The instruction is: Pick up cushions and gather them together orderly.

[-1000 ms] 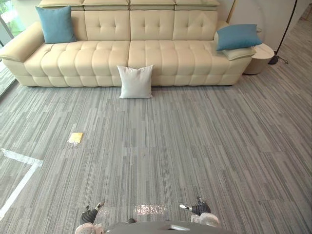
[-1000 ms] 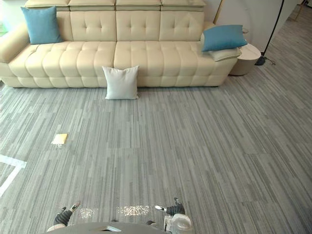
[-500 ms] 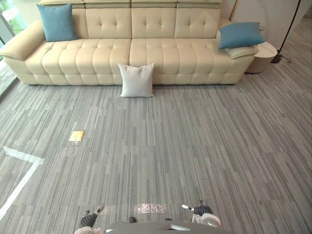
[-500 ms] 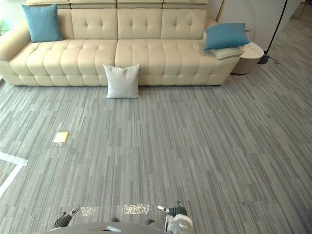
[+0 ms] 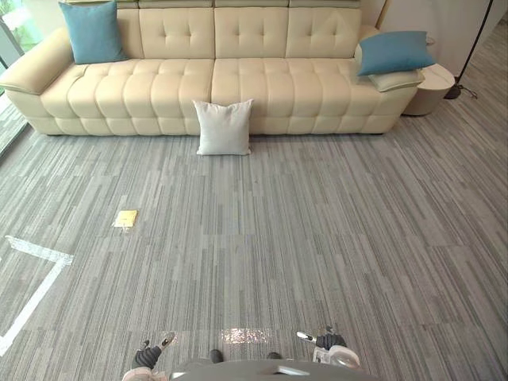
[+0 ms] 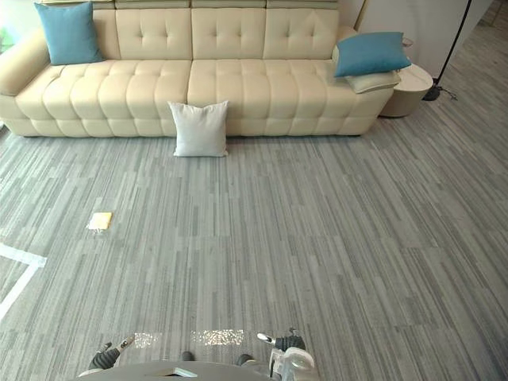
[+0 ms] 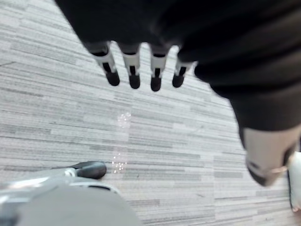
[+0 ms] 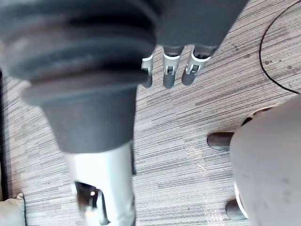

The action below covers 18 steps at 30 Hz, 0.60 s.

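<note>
Leaning against the sofa's (image 5: 159, 87) front, the white cushion (image 5: 223, 127) stands on the floor (image 5: 317, 238), blue cushions (image 5: 93, 30) (image 5: 394, 51) at both sofa ends. It looks soft and light, so we'd grip its top edge. Left robot hand (image 7: 133, 63) and right robot hand (image 8: 169, 70) hang empty, fingers straight.

Tufted leather sofa (image 5: 214, 75); matt cloth cushions (image 5: 223, 127).

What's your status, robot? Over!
Left hand open, right hand open, both empty. White cushion on floor against sofa; left blue cushion and right blue cushion on its ends. Small yellow scrap on floor, off to the left.
</note>
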Motion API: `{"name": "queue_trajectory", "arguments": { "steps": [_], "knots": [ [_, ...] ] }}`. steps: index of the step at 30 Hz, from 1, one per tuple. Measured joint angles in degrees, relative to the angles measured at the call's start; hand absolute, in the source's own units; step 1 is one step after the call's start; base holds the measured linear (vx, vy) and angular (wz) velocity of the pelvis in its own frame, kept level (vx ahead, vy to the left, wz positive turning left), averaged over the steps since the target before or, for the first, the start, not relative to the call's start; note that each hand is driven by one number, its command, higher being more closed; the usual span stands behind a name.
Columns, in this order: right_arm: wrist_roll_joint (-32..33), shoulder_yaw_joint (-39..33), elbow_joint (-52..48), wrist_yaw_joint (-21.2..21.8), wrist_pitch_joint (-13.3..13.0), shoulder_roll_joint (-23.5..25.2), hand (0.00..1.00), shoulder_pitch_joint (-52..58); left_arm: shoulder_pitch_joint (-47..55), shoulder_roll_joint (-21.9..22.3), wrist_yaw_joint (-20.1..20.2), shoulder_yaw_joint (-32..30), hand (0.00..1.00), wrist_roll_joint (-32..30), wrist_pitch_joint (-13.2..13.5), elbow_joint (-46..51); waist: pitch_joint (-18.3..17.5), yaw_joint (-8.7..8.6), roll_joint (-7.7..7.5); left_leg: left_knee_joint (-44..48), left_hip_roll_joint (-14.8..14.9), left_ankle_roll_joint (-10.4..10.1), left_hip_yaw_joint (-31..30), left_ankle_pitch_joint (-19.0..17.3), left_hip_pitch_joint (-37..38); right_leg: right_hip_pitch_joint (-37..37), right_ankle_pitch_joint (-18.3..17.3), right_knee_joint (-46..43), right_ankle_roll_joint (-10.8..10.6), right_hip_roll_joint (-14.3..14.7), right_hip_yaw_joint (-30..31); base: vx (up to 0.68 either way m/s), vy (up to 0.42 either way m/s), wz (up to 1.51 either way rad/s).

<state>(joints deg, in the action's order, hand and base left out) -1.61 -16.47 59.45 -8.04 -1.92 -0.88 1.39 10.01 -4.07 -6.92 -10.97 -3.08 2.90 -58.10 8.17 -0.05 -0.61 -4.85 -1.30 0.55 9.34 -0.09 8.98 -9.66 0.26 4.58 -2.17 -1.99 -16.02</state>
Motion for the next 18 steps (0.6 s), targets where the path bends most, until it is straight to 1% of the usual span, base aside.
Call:
{"name": "queue_trajectory", "arguments": {
  "steps": [10, 13, 14, 15, 16, 17, 18],
  "knots": [
    [0.0, 0.1, -0.2, 0.0, 0.0, -0.1, 0.00, -0.1, -0.4, -0.1, 0.0, 0.0, 0.00, -0.1, -0.1, 0.0, 0.4, 0.03, 0.05, 0.0, 0.3, -0.1, 0.2, -0.1, -1.6, 1.6, 0.0, 0.2, 0.1, 0.1, 0.5, 0.00, 0.000, 0.00],
    [0.0, 0.1, -0.3, 0.0, -0.1, -0.1, 0.00, -0.2, -0.9, -0.2, -0.1, 0.0, 0.00, -0.1, -0.4, 0.0, 1.2, 0.10, 0.05, 0.4, 0.4, -0.8, 0.2, -0.5, -2.2, 1.8, -0.4, 0.0, 0.2, 0.2, -0.1, 0.01, -0.025, 0.05],
    [0.0, 0.1, -0.6, -0.1, -0.1, -0.1, 0.00, -0.2, -1.1, -0.2, -0.1, 0.0, 0.00, -0.1, -0.5, 0.0, 1.4, 0.13, 0.01, 0.4, 0.6, -1.1, 0.2, -0.8, -2.7, 2.0, -1.1, -0.4, 0.3, 0.3, -0.3, -0.01, -0.028, 0.08],
    [0.0, 0.1, -0.8, -0.1, -0.1, 0.0, 0.00, -0.2, -1.3, -0.3, -0.1, 0.0, 0.00, -0.1, -0.5, 0.0, 1.6, 0.10, -0.14, 2.4, 0.8, -1.3, 0.2, -2.0, -3.8, 2.6, -1.9, -1.5, 0.3, 0.2, -0.3, 0.02, -0.032, 0.08],
    [0.1, 0.0, -1.7, -0.1, 0.0, 0.1, 0.00, -0.1, -1.6, -0.4, -0.1, -0.1, 0.00, -0.2, -0.5, 0.1, 2.1, 0.37, -0.24, 7.5, 1.4, -1.6, 0.3, -4.8, -6.0, 3.3, -3.3, -3.7, 0.5, 0.1, -0.3, 0.07, -0.032, 0.05],
    [0.1, 0.0, -2.2, -0.1, -0.1, 0.2, 0.00, 0.1, -1.8, -0.4, -0.1, -0.1, 0.00, -0.2, -0.5, 0.0, 2.2, 0.55, -0.18, 10.1, 1.9, -1.7, 0.3, -6.2, -6.8, 3.6, -4.2, -4.8, 0.6, 0.1, -0.3, 0.12, -0.040, 0.01],
    [0.1, -0.1, -2.5, -0.1, -0.1, 0.3, 0.00, 0.2, -2.0, -0.4, -0.1, -0.1, 0.00, -0.3, -0.5, 0.1, 2.5, 0.61, -0.18, 14.1, 2.6, -2.3, 0.8, -7.8, -8.1, 3.8, -5.4, -6.7, 0.7, 0.0, -0.3, 0.14, -0.043, 0.02]
  ]
}}
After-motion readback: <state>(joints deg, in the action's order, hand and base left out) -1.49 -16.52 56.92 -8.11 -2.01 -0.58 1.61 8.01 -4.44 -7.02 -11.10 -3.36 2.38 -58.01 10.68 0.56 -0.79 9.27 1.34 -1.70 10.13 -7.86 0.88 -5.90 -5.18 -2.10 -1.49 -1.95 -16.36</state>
